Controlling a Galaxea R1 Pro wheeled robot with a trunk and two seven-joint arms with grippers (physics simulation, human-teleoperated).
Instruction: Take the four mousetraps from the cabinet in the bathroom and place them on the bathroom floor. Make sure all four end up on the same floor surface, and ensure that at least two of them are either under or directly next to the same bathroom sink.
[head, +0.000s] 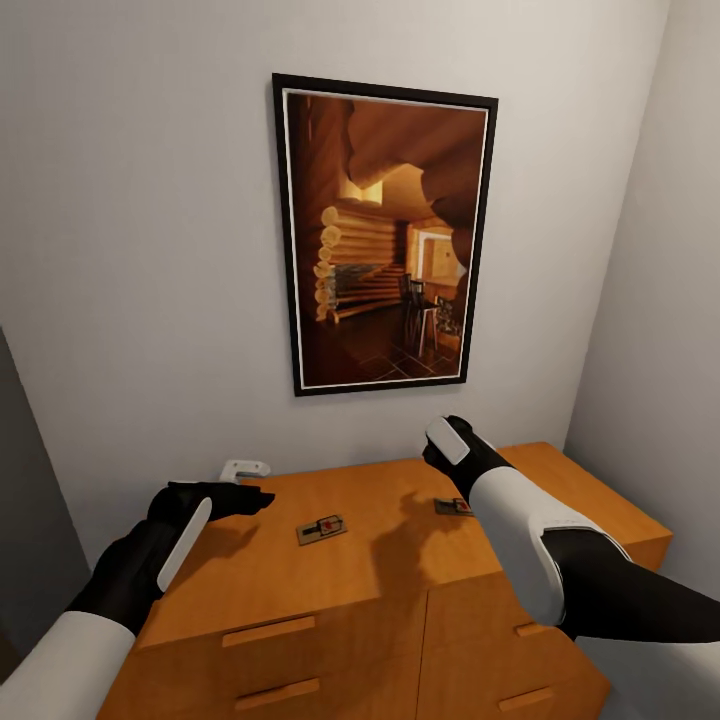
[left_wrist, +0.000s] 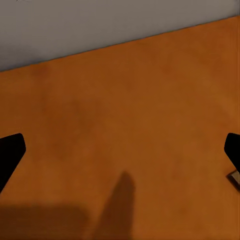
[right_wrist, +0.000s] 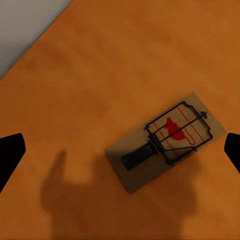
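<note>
Two mousetraps lie on top of the orange-brown cabinet: one mousetrap near the middle, the other to its right, partly behind my right arm. My right gripper hangs open just above that right one. In the right wrist view the tan board with red print and dark spring lies between the spread fingertips, untouched. My left gripper hovers open over the bare left part of the top. A trap's corner shows beside its finger. The bathroom floor and sink are out of view.
The cabinet stands against a pale wall under a large framed picture of a log cabin interior. A small white fitting sits on the wall at the cabinet's back left. A side wall closes in on the right. Drawer handles face me.
</note>
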